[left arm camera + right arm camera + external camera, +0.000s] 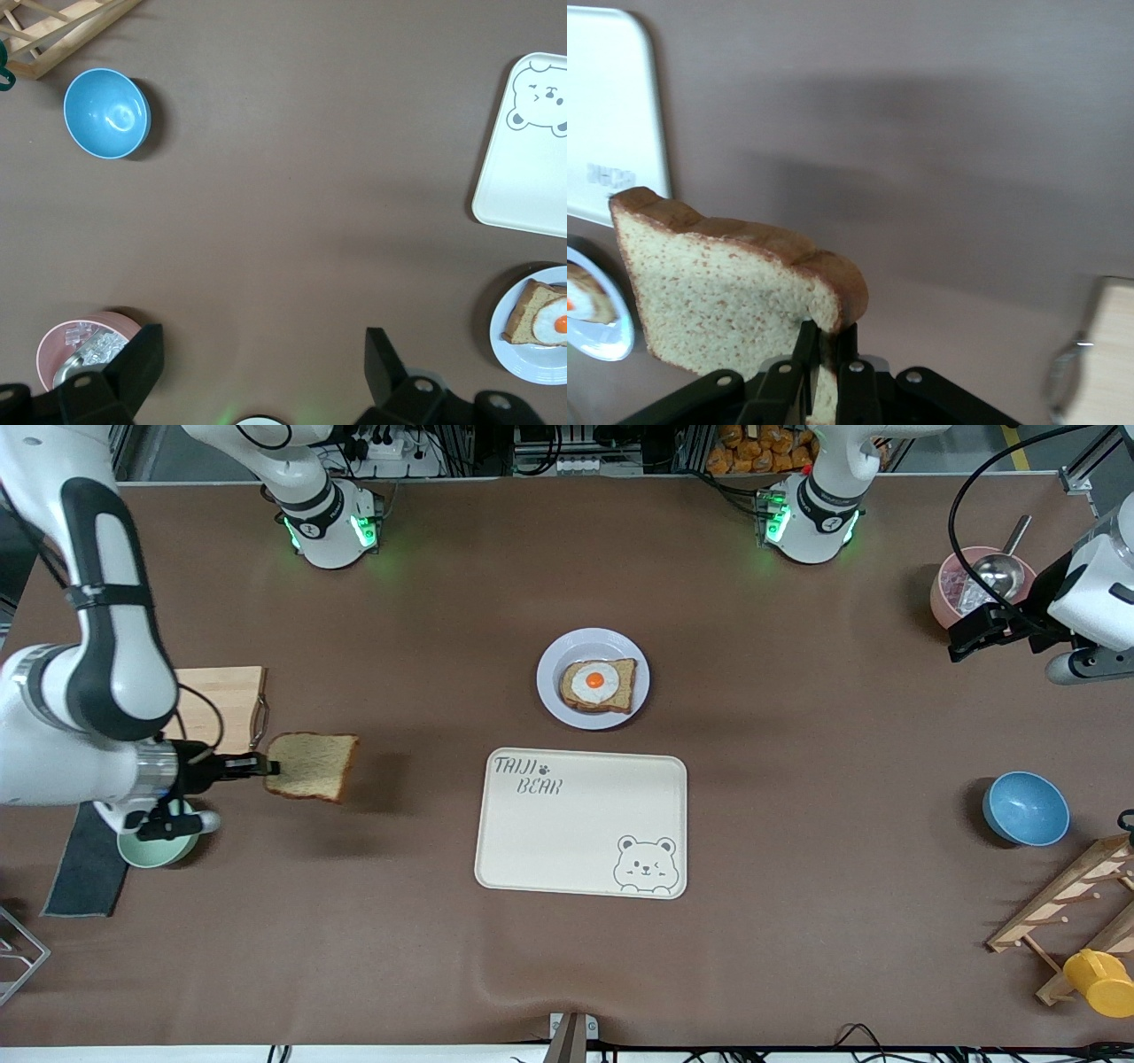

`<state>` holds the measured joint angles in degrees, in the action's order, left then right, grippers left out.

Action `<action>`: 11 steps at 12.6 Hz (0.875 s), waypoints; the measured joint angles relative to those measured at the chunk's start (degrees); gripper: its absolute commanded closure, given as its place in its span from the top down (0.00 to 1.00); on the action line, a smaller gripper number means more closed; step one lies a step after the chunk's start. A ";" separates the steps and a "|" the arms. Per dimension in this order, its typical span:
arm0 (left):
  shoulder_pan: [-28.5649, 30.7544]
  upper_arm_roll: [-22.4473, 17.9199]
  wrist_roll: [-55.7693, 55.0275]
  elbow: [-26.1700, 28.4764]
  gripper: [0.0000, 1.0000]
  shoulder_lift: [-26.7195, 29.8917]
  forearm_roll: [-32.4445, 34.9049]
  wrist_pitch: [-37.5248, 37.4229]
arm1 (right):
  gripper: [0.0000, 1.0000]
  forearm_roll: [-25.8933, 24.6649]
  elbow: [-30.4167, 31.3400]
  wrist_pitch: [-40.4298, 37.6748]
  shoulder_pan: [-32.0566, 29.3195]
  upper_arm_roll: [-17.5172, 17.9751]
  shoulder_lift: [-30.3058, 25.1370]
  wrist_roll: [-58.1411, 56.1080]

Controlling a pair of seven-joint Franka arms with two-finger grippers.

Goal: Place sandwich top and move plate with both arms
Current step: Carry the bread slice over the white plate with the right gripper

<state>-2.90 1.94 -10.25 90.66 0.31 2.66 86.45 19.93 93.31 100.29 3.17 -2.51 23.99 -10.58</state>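
From my remote station, I read the right gripper (262,765) as clamped on one edge of the sandwich top (312,766), a plain brown slice carried in the air over bare table beside the wooden cutting board (221,704), toward the right arm's end of the table; the right wrist view shows the two fingers (804,354) pinching the slice (718,292) at its crust. The plate (593,678) sits at mid-table, holding a bread slice topped with a fried egg (598,685), and lies just farther from the front camera than the cream bear-printed tray (582,823). The left gripper (974,631) waits with its fingers (133,367) spread wide and empty, up over the pink bowl (966,584) with its metal ladle (1001,567). A blue bowl (1025,808) stands nearer the camera at the left arm's end, a green bowl (155,849) under the right arm's wrist.
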 measured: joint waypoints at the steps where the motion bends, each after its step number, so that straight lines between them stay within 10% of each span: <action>1: 0.02 -0.01 0.00 0.00 1.00 0.00 0.00 0.03 | 0.00 1.38 -0.08 -0.03 2.84 0.04 -0.49 2.79; 11: 0.45 -0.11 0.00 0.00 1.00 0.00 0.00 0.14 | 0.00 9.41 2.90 10.64 26.13 0.28 -1.29 25.21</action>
<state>-2.45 1.83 -10.25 90.66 0.31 2.66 86.58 29.34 96.21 110.93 29.31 -2.23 22.70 14.63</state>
